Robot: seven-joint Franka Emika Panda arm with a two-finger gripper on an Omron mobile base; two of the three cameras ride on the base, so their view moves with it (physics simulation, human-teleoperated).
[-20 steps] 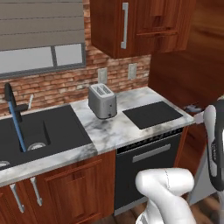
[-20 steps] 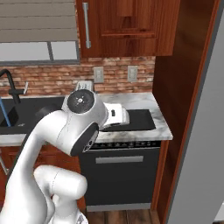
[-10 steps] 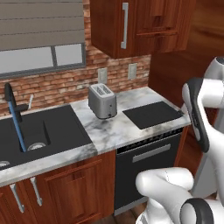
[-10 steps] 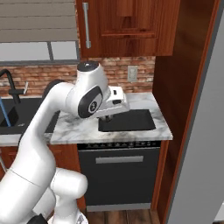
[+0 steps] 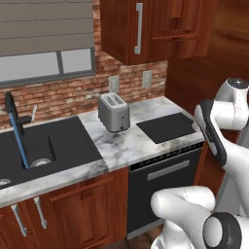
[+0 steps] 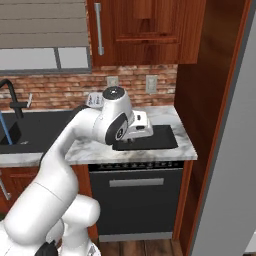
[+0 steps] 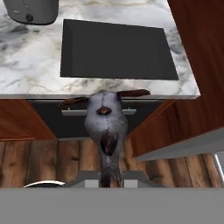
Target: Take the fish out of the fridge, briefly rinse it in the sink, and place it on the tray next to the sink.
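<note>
The fish (image 7: 106, 120), grey with thin dark fins, hangs in the hand view with its tail between my fingertips. My gripper (image 7: 110, 176) is shut on it, in front of the counter edge and above the wooden floor. The flat black tray (image 7: 118, 50) lies on the marble just beyond the fish; it also shows as the tray (image 5: 168, 127) and the tray (image 6: 159, 138), with my hand (image 6: 139, 127) over its near left side. The black sink (image 5: 48, 146) with its tall faucet (image 5: 17, 129) lies far left. The grey fridge (image 6: 232, 150) stands at the right edge.
A silver toaster (image 5: 114, 113) stands between sink and tray, toaster (image 7: 33, 11) at the hand view's top left. A dark dishwasher (image 6: 135, 200) with a bar handle sits under the tray. Wall cabinets (image 5: 146, 29) hang overhead; a wooden panel (image 6: 200, 110) borders the counter's right end.
My arm has swung from the right side in toward the counter, bringing the hand with the fish closer to the tray. The things on the counter have not moved.
</note>
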